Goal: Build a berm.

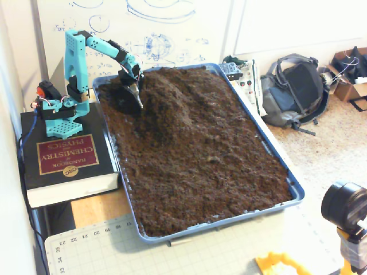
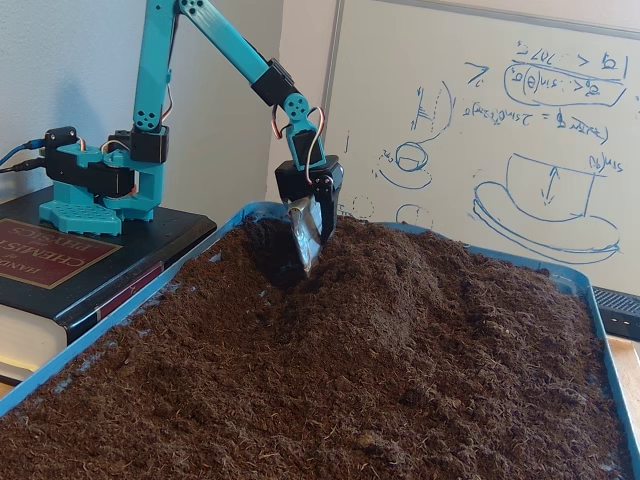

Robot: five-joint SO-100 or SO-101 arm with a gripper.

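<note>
Against the crumbly berm, the pointed end effector.

The berm is a raised mound of loose, dark-brown, crumbly soil, heaped in the far part of the soil bed. Seen from above, it sits toward the upper-left of the bed and trails off down the middle. From the low side view it stands clearly higher than the lumpy flat soil around it, with sloping sides and a rounded top (rough, not smoothed). Its left flank drops steeply into a darker hollow.
</note>
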